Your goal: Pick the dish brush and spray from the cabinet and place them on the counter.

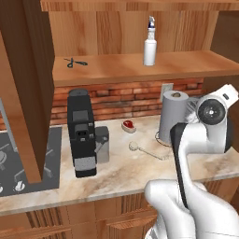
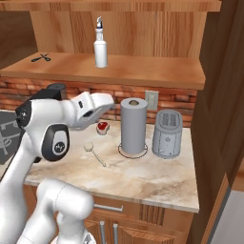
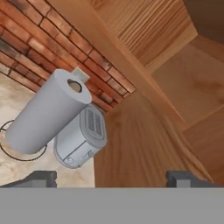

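The spray [image 1: 149, 46] [image 2: 100, 47] stands upright on the wooden shelf of the open cabinet [image 1: 116, 69]. The dish brush [image 1: 139, 148] [image 2: 94, 153] lies flat on the marbled counter [image 1: 121, 173], with its round cream head to the left of the paper towel roll. My gripper [image 2: 108, 102] hovers above the counter and below the shelf, well under the spray. In the hand view its fingertips [image 3: 40, 178] stand wide apart with nothing between them, so my gripper [image 3: 113, 179] is open and faces the toaster and a cabinet door.
Black scissors [image 1: 74, 62] lie at the shelf's left end. On the counter are a grey paper towel roll [image 2: 133, 125], a toaster [image 2: 167, 133], a small red item [image 2: 102, 127] and a black coffee machine [image 1: 84, 133]. An open cabinet door [image 1: 25, 84] hangs left, another [image 2: 224, 95] right.
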### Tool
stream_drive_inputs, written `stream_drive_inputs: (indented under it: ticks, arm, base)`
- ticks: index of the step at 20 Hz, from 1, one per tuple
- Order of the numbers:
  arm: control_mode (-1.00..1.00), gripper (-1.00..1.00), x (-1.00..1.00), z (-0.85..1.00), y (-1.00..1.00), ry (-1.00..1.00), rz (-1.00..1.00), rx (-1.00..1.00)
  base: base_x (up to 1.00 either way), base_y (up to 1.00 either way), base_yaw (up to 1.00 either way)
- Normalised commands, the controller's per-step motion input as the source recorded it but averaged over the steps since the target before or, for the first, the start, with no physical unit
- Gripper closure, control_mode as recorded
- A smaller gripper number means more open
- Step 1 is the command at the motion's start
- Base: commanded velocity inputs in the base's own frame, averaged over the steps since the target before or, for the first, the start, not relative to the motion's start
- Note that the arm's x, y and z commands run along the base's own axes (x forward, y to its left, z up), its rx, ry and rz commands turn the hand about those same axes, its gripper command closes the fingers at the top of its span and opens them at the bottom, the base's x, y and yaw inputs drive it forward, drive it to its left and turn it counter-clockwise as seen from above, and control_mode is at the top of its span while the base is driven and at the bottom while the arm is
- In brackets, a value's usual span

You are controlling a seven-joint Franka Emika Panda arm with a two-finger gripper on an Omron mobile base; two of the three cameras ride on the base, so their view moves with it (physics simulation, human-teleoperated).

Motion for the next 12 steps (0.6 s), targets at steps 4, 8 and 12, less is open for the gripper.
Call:
stream_drive_inputs:
  ticks: [4,8,12]
  arm:
    - [-1.0,-1.0,-0.48,0.3,0.0,-0.09,0.0,0.16]
    - [-1.0,-1.0,-0.5,0.19,0.0,-0.2,0.0,0.23]
    - [-1.0,-1.0,-0.45,0.27,0.02,-0.25,0.0,0.24]
  base:
    - [0.0,0.0,0.0]
    - [0.0,0.0,0.0]
    - [0.0,0.0,0.0]
